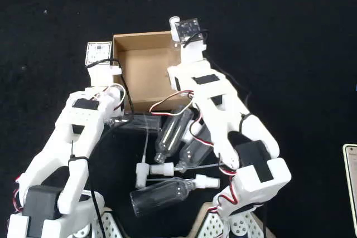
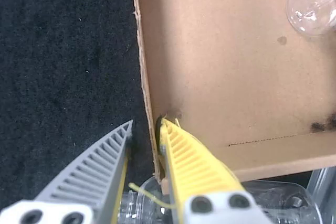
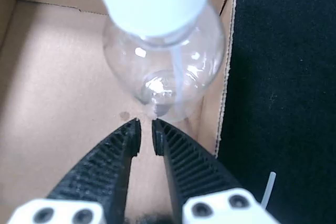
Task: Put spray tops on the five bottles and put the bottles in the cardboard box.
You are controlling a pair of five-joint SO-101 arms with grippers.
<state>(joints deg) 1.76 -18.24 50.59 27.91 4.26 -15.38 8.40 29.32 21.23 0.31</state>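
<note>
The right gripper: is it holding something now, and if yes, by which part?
Nothing is held. The right gripper has its fingers almost together with an empty gap between them; the bottle stands beyond the fingertips, not between them, in the cardboard box.

No legible text or labels
</note>
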